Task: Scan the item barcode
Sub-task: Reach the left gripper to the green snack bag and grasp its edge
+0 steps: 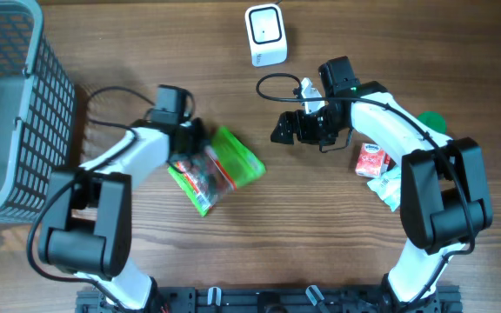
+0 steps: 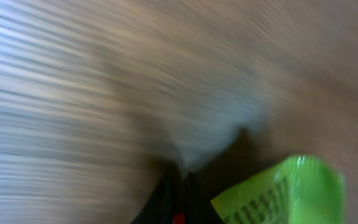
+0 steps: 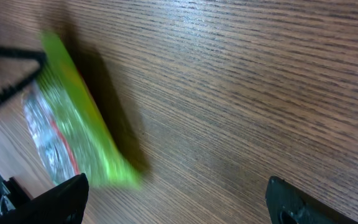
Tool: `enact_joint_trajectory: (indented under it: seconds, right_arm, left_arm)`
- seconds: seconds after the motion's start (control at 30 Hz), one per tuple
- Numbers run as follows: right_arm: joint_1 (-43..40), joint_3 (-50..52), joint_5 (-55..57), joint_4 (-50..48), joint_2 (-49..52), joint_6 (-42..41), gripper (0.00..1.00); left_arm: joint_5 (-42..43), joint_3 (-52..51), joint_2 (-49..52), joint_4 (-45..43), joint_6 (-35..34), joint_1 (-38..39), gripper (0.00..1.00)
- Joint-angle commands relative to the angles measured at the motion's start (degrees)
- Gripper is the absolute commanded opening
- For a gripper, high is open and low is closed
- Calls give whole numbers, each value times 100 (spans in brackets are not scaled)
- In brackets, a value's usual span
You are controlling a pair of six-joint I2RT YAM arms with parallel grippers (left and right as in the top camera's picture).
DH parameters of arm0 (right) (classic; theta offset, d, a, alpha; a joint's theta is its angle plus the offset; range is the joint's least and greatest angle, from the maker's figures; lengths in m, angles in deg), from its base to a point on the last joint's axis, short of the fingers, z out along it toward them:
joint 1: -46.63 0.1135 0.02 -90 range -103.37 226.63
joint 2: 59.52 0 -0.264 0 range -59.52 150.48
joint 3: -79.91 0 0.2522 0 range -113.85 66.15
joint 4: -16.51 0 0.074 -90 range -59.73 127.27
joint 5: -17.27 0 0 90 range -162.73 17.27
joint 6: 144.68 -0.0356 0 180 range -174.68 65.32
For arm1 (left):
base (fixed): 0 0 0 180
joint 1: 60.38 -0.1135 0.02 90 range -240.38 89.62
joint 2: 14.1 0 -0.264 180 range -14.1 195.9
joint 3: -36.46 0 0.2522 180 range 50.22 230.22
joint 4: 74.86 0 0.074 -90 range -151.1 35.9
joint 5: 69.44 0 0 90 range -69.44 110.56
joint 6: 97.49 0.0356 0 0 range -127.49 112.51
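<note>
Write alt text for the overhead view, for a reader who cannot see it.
The left end effector grips a green bag left of centre on the table. The right end effector hangs open just right of it, a white scanner beyond. A grey basket stands at left; small packets lie by the right arm.

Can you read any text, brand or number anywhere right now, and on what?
Nothing can be read.
On the green packet: dark print, too blurred.
On the red and white packet: print too small.
On the white scanner: no lettering shows.
</note>
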State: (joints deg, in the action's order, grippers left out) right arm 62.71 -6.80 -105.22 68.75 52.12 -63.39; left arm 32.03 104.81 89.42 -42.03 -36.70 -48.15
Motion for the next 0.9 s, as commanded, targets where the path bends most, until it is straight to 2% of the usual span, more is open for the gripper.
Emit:
enact_joint_trajectory:
  seconds: [0.0,0.07,0.2,0.47,0.5,0.6,0.73,0.87]
  right_arm:
    - [20,-81,50,-4,-61,83,91]
    - [20,-81,50,0,-61,83,91]
    - [20,-81,50,0,-61,109,91]
    - [20,-81,50,9,-61,107,92]
    - [20,-81,50,11,-61,107,91]
    - [20,-81,50,20,-61,103,92]
    - [20,-81,50,57,-61,107,92]
    - [20,-81,52,63,-61,107,92]
  left_arm:
    - [511,-24,105,-55,48,577,7]
    - [358,-4,92,-114,48,706,4]
    - [-267,304,-107,181,46,678,4]
    - [-979,999,-876,2009,-70,192,4]
    - [-1150,992,-863,2500,-238,105,4]
    - [-1224,949,-708,3106,-378,50,4]
    - [-1222,636,-557,3445,-708,76,4]
    - [-1220,280,-487,3403,-732,79,4]
